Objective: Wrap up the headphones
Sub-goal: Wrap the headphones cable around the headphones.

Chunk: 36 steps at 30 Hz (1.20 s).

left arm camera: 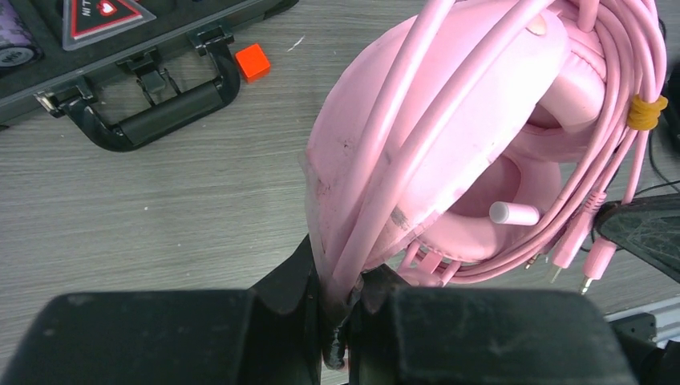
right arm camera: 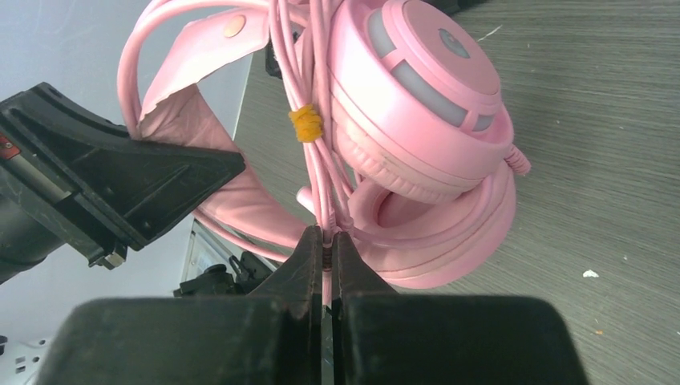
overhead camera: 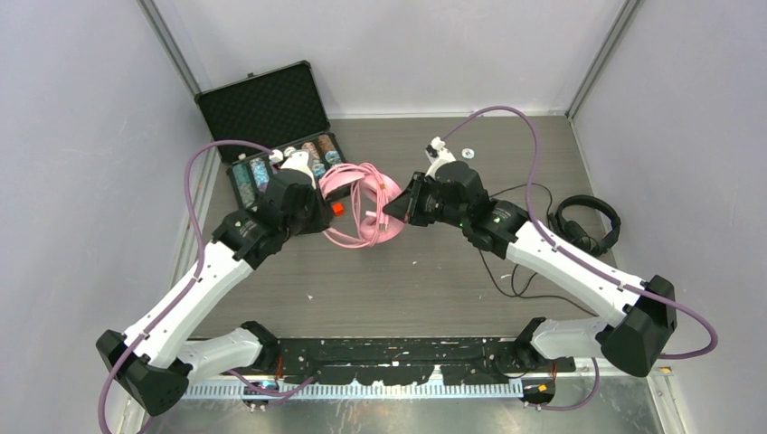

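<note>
Counter (overhead camera: 425,289): grey-brown wood-grain top, matte, with a few pale specks. Enclosed on three sides by plain pale lilac-grey panels: back wall (overhead camera: 389,45), left wall (overhead camera: 72,136), right wall (overhead camera: 696,117). Slim metal posts (overhead camera: 172,50) run up the two far corners. Black rail (overhead camera: 407,348) along the near edge, with a ridged metal strip (overhead camera: 380,389) below it. Light even and diffuse; shadows soft.

Bright even light, faint shadows, wrist foregrounds blurred

Case (overhead camera: 262,108) back left, large headset (overhead camera: 364,201) centre, small headset (overhead camera: 579,237) far right
</note>
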### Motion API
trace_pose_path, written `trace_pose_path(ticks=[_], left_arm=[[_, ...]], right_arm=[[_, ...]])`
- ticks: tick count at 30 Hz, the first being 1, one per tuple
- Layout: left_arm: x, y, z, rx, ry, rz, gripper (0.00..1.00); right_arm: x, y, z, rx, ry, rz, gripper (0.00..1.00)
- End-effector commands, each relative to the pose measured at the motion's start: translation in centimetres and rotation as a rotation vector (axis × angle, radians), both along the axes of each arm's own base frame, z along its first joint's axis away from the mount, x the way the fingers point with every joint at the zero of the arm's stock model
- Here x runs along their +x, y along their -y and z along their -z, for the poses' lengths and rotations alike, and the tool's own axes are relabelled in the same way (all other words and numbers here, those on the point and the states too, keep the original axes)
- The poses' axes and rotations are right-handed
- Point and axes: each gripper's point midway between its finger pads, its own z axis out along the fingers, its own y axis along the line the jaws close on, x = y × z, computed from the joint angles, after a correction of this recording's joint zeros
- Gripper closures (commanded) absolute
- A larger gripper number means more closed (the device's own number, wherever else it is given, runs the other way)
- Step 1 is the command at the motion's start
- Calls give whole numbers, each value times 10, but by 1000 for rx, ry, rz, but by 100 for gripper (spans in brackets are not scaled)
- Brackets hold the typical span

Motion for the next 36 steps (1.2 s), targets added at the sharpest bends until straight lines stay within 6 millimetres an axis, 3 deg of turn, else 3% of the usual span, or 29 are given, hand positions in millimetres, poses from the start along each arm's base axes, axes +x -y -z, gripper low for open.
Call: trace_pose_path(ticks=[1,7,13,20,27,36], left_arm=[[16,22,-55,-229,159,-14,100],[16,30,-58,-321,141,-31,100],[21,28,-63,-366,155,-58,100],[20,39,-62,-397,144,0,100],[20,33,-53,-318,146,19,100],[19,39,-44,-303,116,52,100]], right_arm=[[-4,-10,-24,83,52,-19,99],[-18,-10,-12,62,55,-5,99],[-18,-6,8,-4,53,41,100],[-11,0,12,-53,64,80,94],[-17,2,-6,-1,71,73,88],[-31,22,-35,65,102,92,78]])
